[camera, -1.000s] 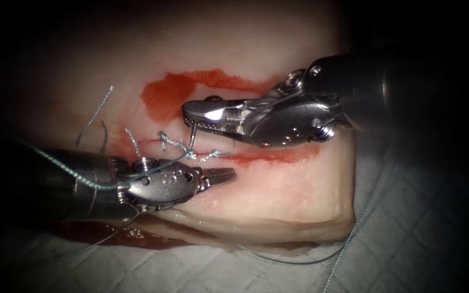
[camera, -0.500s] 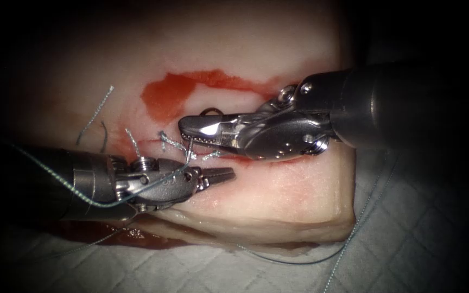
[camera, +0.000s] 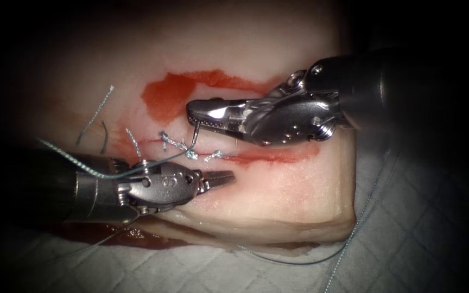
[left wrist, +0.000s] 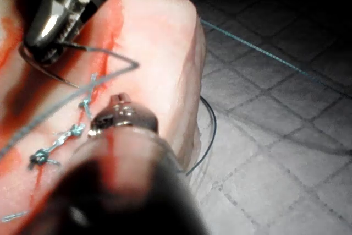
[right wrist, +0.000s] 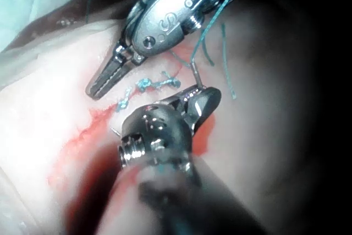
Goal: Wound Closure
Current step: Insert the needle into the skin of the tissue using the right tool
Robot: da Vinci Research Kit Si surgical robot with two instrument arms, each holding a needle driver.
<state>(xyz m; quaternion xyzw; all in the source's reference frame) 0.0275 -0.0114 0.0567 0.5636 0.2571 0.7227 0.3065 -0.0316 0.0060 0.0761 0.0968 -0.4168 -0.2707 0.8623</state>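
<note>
My right tool comes in from the right above the cut, its jaws shut on the curved needle near one end. The short end hangs down toward the knotted stitches, and I cannot tell if it touches the tissue. The needle's arc curves out under the right tool. Teal thread runs from the needle down-left across the left tool's wrist. My left tool lies below the cut, jaws shut and holding nothing. Both tools show close together: left tool, right tool.
Red fluid pools on the tissue above the cut and along its right part. Cut ends of thread stick up at the left. A long thread trails off the tissue's edge over the quilted cloth.
The right tool dipped down-left with the needle, then rose back up-right. The thread over the left tool's wrist has gone from a slack loop to a straighter line.
</note>
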